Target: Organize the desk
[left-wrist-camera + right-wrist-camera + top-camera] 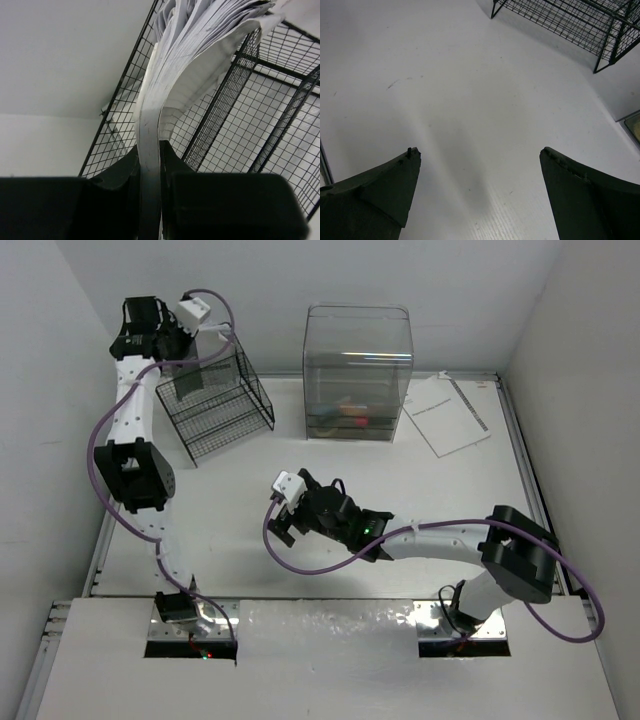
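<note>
A white tabletop [450, 490] with a thin raised rim fills the middle of the overhead view. On it are one black wire rack [215, 405] at back left, one clear plastic bin [358, 365] at back centre with indistinct coloured contents, and one printed sheet [450, 415] just beside the bin, its writing too small to read. The left gripper [150, 165] is clenched on a curved sheaf of papers [190, 55] at the rack's mesh. The right gripper [480, 155] hangs spread wide over bare tabletop, holding nothing.
</note>
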You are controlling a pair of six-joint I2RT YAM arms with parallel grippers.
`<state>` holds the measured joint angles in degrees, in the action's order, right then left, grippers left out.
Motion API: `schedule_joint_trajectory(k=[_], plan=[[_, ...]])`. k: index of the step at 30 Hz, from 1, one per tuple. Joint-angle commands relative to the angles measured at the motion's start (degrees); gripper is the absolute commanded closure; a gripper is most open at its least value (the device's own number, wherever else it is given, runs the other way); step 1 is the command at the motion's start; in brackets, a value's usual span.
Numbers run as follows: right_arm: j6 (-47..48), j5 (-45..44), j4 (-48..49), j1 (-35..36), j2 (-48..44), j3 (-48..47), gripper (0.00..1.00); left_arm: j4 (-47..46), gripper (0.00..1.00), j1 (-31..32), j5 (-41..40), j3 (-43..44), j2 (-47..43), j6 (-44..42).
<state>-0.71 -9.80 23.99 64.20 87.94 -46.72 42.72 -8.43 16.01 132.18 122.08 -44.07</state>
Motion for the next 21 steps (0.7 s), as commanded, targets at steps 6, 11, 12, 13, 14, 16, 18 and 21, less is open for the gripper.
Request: schedule_joint_trajectory(k=[6, 11, 12, 13, 14, 16, 18, 21], plan=[[-2.72, 2.16, 3.7, -0.4, 0.83, -0.3, 0.01, -14.31, 0.81, -1.07, -5.36, 0.11, -2.9, 6.0], [-2.89, 3.12, 3.7, -0.4, 1.09, -0.04, 0.01, -18.37, 0.37, -1.15, -8.89, -2.37, -3.87, 7.33], [-2.89, 3.3, 3.61, -0.4, 1.18, 0.05, 0.01, -18.55, 0.35, -1.15, -9.5, -2.45, -4.04, 8.03], [-2.89, 3.56, 3.61, -0.4, 1.27, -0.12, 0.01, -19.42, 0.29, -1.15, -9.85, -2.63, -4.22, 8.39], [-2.89, 3.82, 3.52, -0.4, 1.44, -0.21, 0.01, -20.04, 0.29, -1.42, -10.99, -2.8, -4.74, 9.61], [-3.07, 4.18, 3.52, -0.4, 1.71, -0.48, 0.01, -22.85, 0.28, -1.59, -12.92, -3.42, -5.19, 11.11], [-3.24, 4.62, 3.43, -0.4, 1.79, -0.57, 0.01, -24.52, 0.27, -1.77, -17.47, -3.25, -5.19, 13.48], [-3.42, 5.23, 3.26, -0.4, 1.88, -0.57, 0.01, -25.32, 0.23, -1.86, -21.8, -1.15, -3.7, 14.72]])
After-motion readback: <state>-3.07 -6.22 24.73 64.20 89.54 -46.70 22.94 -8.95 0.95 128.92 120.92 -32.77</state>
